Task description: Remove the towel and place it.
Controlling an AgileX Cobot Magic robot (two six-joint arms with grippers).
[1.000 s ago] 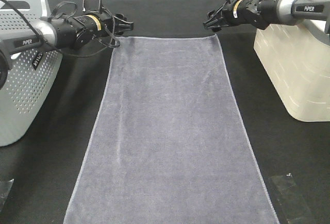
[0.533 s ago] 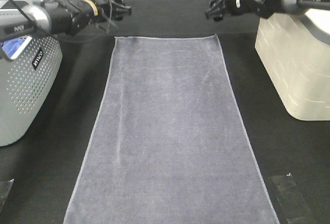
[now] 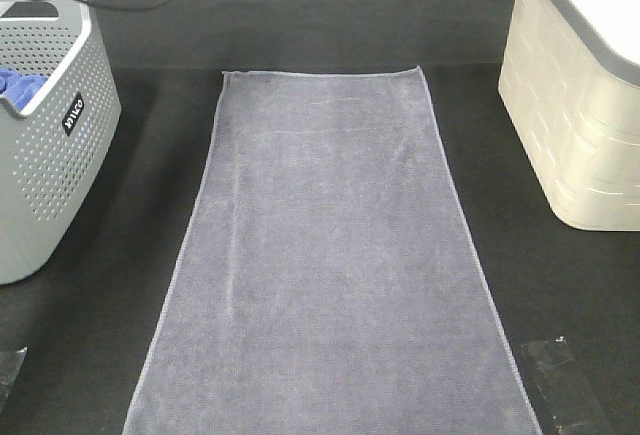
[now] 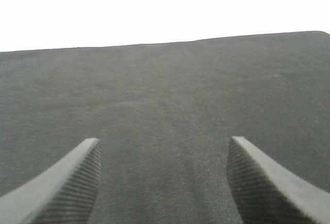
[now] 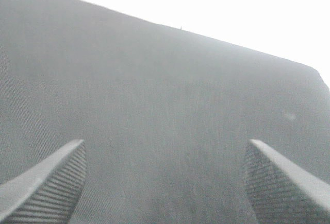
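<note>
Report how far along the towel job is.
Done: the towel lies spread flat on the black table, between the grey perforated basket and the cream basket. In hand: nothing; the left gripper and right gripper are open and empty. Left: apparently nothing.

Left gripper [image 4: 162, 154] and right gripper [image 5: 165, 157] hover, jaws spread wide.

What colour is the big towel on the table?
Grey-lavender, with a thin paler hem; the towel shows best in the exterior high view.

Grey-lavender towel [image 3: 325, 255], black tablecloth [image 3: 320, 25], perforated grey basket [image 3: 45, 155], cream basket [image 3: 580, 105]
</note>
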